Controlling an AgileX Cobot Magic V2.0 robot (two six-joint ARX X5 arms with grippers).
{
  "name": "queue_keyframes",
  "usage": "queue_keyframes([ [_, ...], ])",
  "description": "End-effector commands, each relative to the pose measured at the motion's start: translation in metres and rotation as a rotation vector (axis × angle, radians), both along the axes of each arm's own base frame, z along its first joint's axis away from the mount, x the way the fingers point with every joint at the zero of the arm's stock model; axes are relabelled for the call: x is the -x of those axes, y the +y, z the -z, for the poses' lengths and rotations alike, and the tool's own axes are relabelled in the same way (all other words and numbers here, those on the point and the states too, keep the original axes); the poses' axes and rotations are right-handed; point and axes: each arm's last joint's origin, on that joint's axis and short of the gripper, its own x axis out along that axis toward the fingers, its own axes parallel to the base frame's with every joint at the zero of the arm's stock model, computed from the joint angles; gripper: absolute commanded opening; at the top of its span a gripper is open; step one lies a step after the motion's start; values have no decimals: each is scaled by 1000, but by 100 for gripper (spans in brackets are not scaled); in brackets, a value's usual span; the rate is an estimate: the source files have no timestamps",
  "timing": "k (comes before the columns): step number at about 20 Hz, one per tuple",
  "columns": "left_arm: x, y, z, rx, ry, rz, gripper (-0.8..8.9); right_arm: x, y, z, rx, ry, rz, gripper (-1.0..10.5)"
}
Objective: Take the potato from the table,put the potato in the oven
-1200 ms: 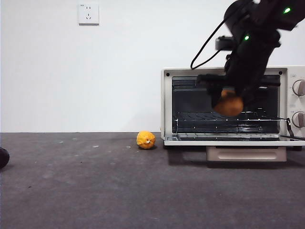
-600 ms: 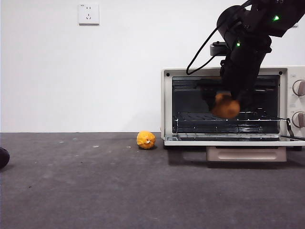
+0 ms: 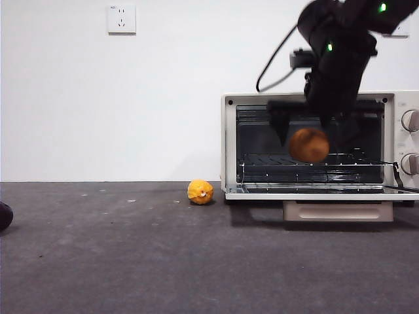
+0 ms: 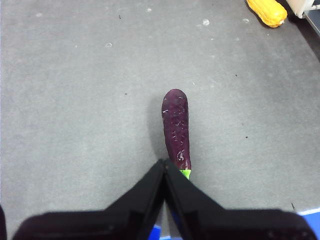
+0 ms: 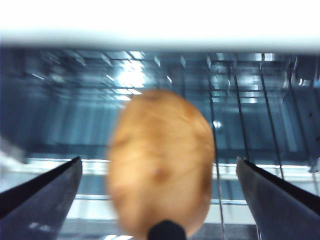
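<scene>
One potato point(image 3: 309, 144) rests in the right half of the front view, inside the oven's point(image 3: 321, 145) open mouth and on its wire rack. The right gripper point(image 5: 159, 167) has its jaws spread wide, neither touching the potato's flanks. At lower centre of its wrist view, the left gripper point(image 4: 164, 169) is pinched closed, empty, over the table point(image 4: 75, 100) by an eggplant point(image 4: 176, 127).

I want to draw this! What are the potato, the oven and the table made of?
The potato looks like smooth orange-brown plastic or foam, evenly coloured with a faint sheen, though a real one can't be ruled out. The oven appears to be cream painted metal, with a shiny wire rack inside. The table looks like matte dark grey felt or rubber, faintly speckled.
</scene>
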Motion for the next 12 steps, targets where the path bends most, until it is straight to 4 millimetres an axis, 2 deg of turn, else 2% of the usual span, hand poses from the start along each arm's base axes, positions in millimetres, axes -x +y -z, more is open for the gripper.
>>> queue_keyframes([
  [1, 0, 0, 0, 5, -2, -6, -5, 14, 1, -16, -31, 1, 20, 577],
  [4, -1, -1, 0, 54, 7, -37, -5, 41, 1, -36, -23, 71, 10, 570],
  [8, -17, -17, -11, 156, -48, 21, -5, 98, -2, -82, 39, 55, -33, 558],
  [12, -60, -61, -30, 300, -96, 242, -5, 164, -20, -131, 66, -60, -94, 333],
])
